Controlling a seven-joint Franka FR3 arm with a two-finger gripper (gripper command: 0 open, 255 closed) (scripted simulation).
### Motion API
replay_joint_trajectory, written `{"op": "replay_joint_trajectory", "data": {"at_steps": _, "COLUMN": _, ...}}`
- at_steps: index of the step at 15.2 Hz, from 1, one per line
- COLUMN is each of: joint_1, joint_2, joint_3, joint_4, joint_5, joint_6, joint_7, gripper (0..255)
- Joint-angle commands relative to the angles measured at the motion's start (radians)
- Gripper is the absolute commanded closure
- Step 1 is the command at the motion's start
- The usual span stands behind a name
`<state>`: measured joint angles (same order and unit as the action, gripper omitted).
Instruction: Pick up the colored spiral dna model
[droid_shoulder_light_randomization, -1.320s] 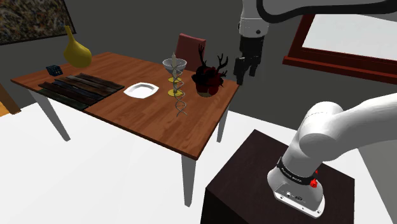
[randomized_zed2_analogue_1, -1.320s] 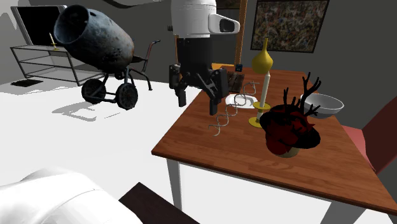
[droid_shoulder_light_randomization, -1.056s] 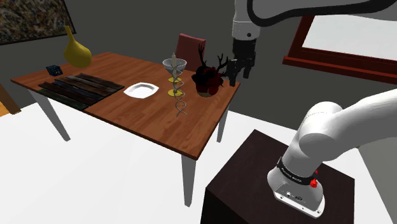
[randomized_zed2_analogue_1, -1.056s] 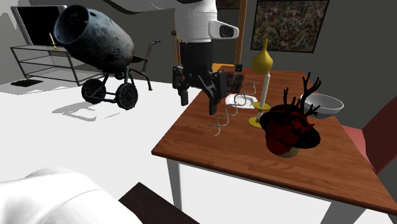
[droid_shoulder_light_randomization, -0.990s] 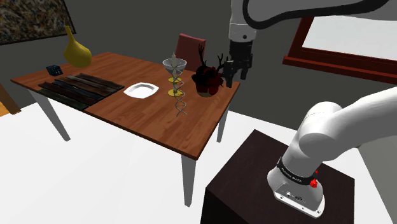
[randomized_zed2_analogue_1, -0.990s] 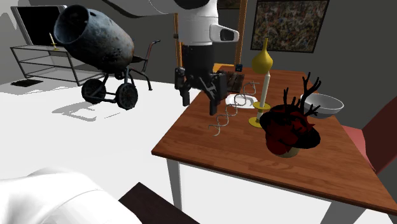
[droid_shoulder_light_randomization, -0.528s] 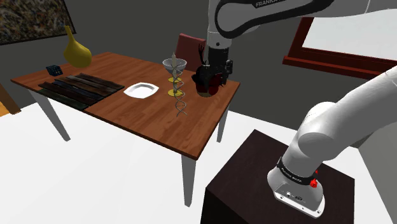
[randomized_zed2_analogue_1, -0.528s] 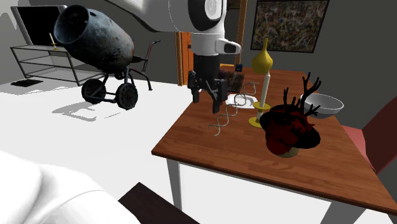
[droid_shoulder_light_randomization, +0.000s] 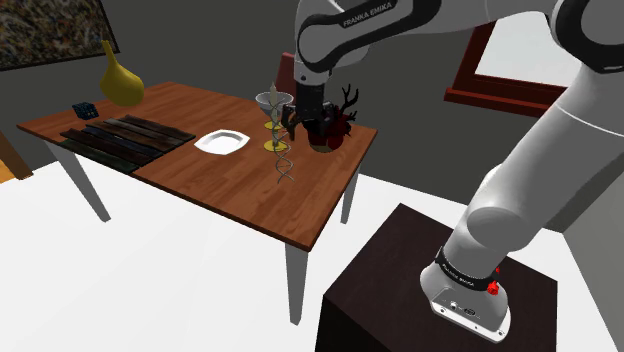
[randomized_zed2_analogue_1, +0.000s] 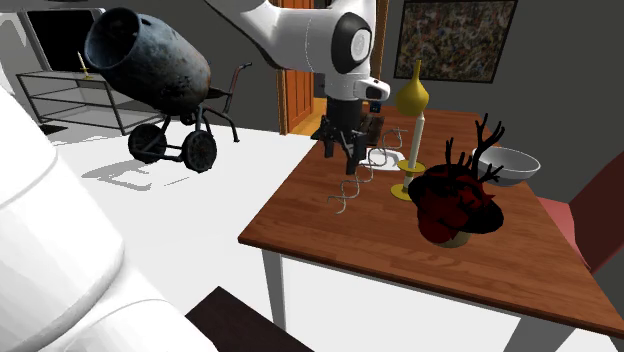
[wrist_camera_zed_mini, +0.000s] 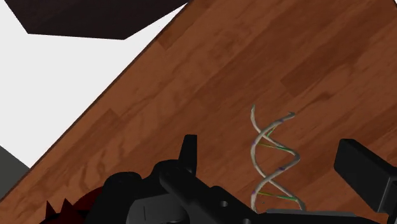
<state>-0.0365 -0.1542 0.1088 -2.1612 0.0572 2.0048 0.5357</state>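
Swung inward over the wooden surface (droid_shoulder_light_randomization: 220, 190) within the last second, my jaws hang spread apart above the spiral model (droid_shoulder_light_randomization: 284, 165), which lies flat just beside a candlestick (droid_shoulder_light_randomization: 271, 146), so they can likely drop astride it.

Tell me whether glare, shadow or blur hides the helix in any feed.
Shoulder view: even light, no glare; the helix is thin but pale against the brown table. Second exterior view: the helix is clear too, though the white arm fills the left foreground. Wrist view: sharp, coloured rungs readable; the gripper body cuts across the helix's lower end.
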Motion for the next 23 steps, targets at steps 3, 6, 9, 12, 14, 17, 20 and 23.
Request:
{"op": "replay_joint_trajectory", "data": {"at_steps": 3, "joint_1": -0.009, "joint_2": 0.148, "joint_3": 0.000, "joint_4": 0.114, "joint_5": 0.006, "joint_6": 0.054, "joint_7": 0.088, "gripper": 0}}
{"op": "replay_joint_trajectory", "data": {"at_steps": 6, "joint_1": -0.013, "joint_2": 0.258, "joint_3": -0.005, "joint_4": 0.211, "joint_5": 0.010, "joint_6": 0.082, "joint_7": 0.149, "gripper": 0}}
{"op": "replay_joint_trajectory", "data": {"at_steps": 9, "joint_1": -0.014, "joint_2": 0.322, "joint_3": -0.010, "joint_4": 0.261, "joint_5": 0.012, "joint_6": 0.105, "joint_7": 0.179, "gripper": 0}}
{"op": "replay_joint_trajectory", "data": {"at_steps": 12, "joint_1": -0.013, "joint_2": 0.336, "joint_3": -0.010, "joint_4": 0.238, "joint_5": 0.012, "joint_6": 0.142, "joint_7": 0.177, "gripper": 0}}
{"op": "replay_joint_trajectory", "data": {"at_steps": 14, "joint_1": -0.013, "joint_2": 0.347, "joint_3": -0.010, "joint_4": 0.224, "joint_5": 0.012, "joint_6": 0.166, "joint_7": 0.176, "gripper": 0}}
{"op": "replay_joint_trajectory", "data": {"at_steps": 17, "joint_1": -0.012, "joint_2": 0.356, "joint_3": -0.010, "joint_4": 0.214, "joint_5": 0.012, "joint_6": 0.185, "joint_7": 0.175, "gripper": 0}}
{"op": "replay_joint_trajectory", "data": {"at_steps": 20, "joint_1": -0.013, "joint_2": 0.357, "joint_3": -0.011, "joint_4": 0.216, "joint_5": 0.012, "joint_6": 0.185, "joint_7": 0.174, "gripper": 255}}
{"op": "replay_joint_trajectory", "data": {"at_steps": 23, "joint_1": -0.013, "joint_2": 0.358, "joint_3": -0.011, "joint_4": 0.216, "joint_5": 0.012, "joint_6": 0.185, "joint_7": 0.174, "gripper": 255}}
